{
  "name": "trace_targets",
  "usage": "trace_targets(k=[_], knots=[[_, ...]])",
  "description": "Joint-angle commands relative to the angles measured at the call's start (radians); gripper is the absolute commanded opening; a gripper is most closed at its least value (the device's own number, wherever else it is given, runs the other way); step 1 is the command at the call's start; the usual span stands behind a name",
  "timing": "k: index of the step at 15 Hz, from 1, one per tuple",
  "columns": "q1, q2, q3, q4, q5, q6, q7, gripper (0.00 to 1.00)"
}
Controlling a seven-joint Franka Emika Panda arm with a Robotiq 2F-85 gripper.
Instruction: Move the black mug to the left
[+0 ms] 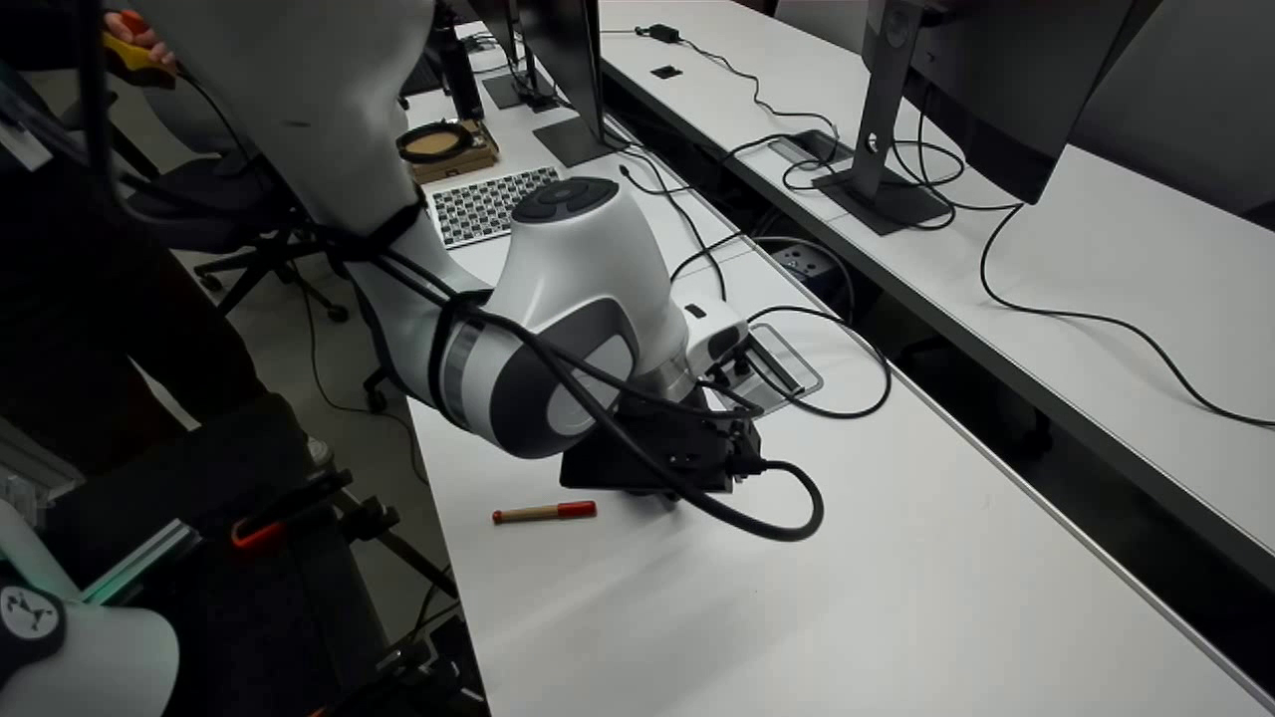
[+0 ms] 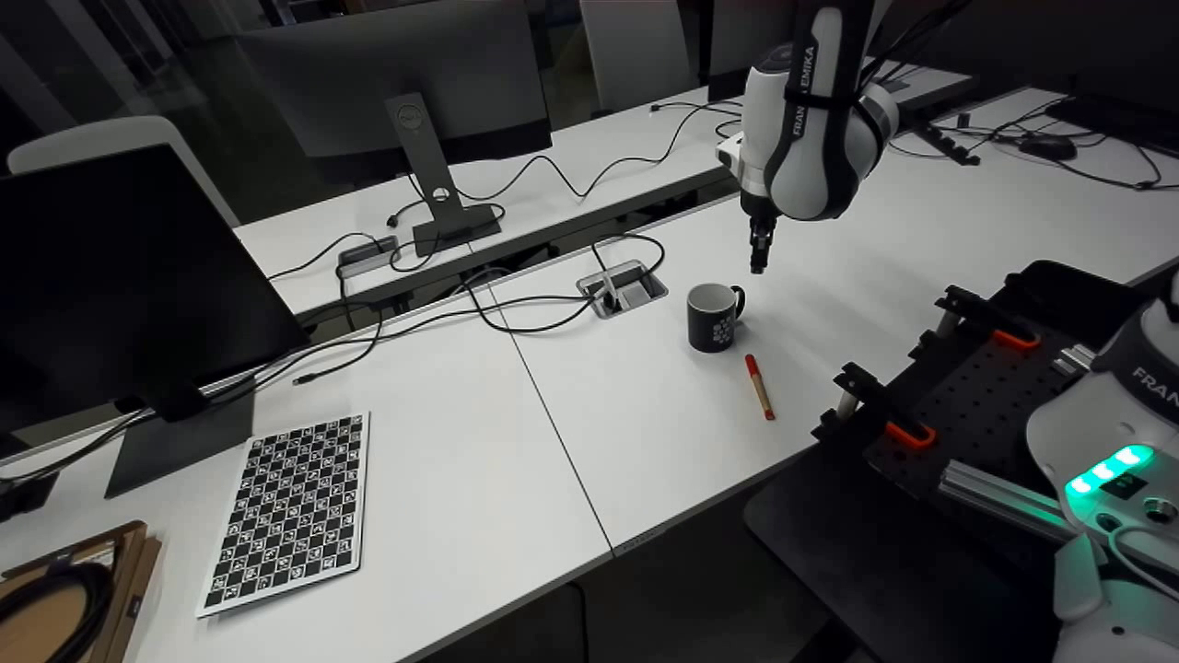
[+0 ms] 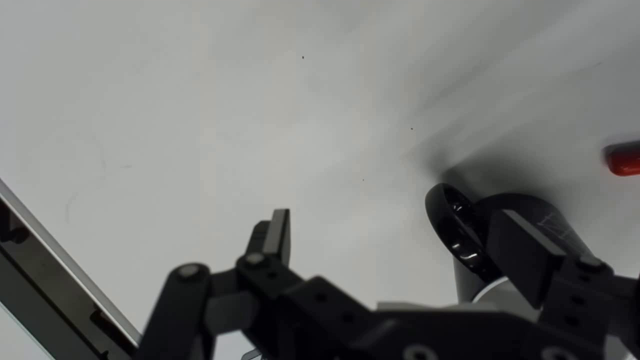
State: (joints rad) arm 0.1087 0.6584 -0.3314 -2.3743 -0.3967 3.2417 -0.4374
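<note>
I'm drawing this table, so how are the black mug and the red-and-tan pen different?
The black mug stands upright; the red-and-tan pen lies flat. The mug is squat; the pen is long and thin. The mug has a loop handle and a pale inside; the pen has red ends and a tan middle. Both rest on the white table.

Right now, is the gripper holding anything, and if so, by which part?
Nothing is held. The gripper is open, and the black mug stands on the table, its handle unclasped.
</note>
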Motion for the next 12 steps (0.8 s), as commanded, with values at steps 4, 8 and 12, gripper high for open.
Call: trace_targets(k=[4, 8, 12], knots=[[-0.085, 0.02, 0.062, 0.047, -0.073, 0.064, -0.079, 1.0], [-0.156, 0.051, 0.112, 0.085, -0.181, 0.097, -0.196, 1.0], [-0.172, 0.078, 0.105, 0.117, -0.26, 0.075, -0.306, 1.0]])
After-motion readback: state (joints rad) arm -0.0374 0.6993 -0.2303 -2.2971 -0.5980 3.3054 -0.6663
